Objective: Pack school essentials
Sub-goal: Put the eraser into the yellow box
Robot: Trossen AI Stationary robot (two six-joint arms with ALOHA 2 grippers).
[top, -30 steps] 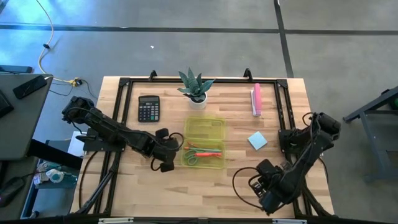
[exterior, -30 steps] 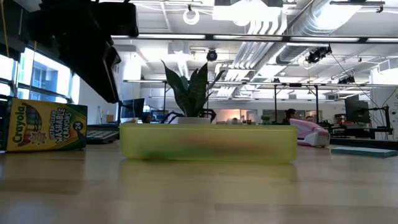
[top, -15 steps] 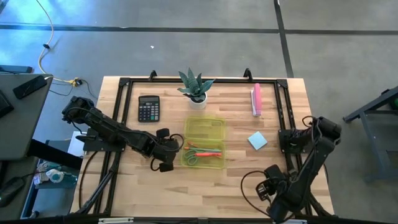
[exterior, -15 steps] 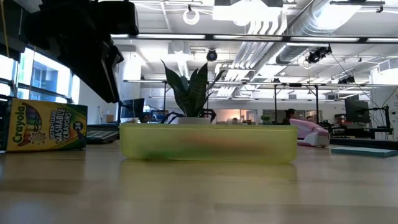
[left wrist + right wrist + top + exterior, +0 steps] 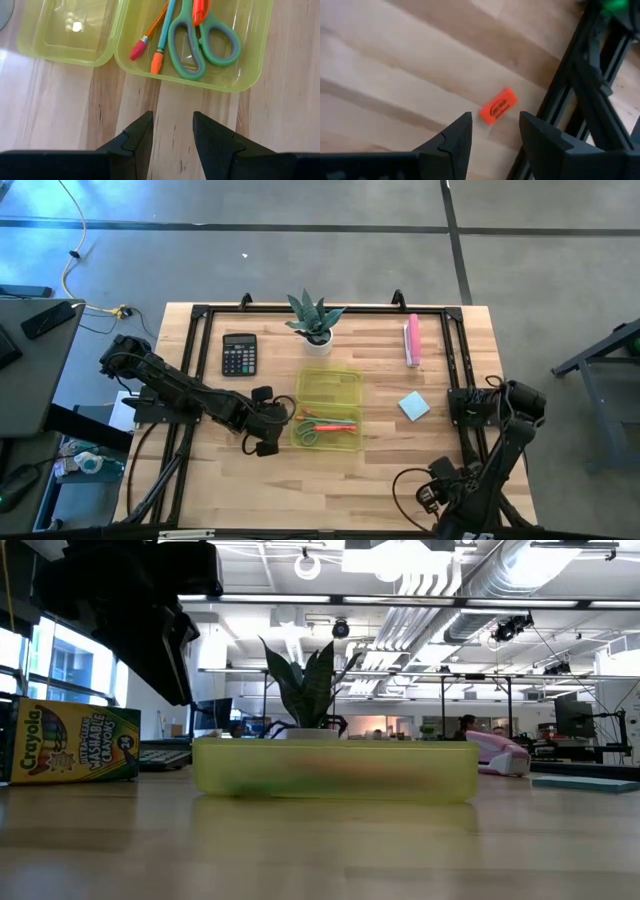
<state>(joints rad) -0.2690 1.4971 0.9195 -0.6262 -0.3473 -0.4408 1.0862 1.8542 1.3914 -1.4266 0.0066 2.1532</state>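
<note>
Hovering at lower centre, the left gripper (image 5: 172,132) gapes, empty, beside the scissors (image 5: 204,44); the right gripper (image 5: 495,131), jaws apart, frames a red piece (image 5: 498,105).

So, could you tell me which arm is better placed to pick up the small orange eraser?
The right. Its claw hangs open directly above the orange eraser, while the left claw faces the yellow-green case.
</note>
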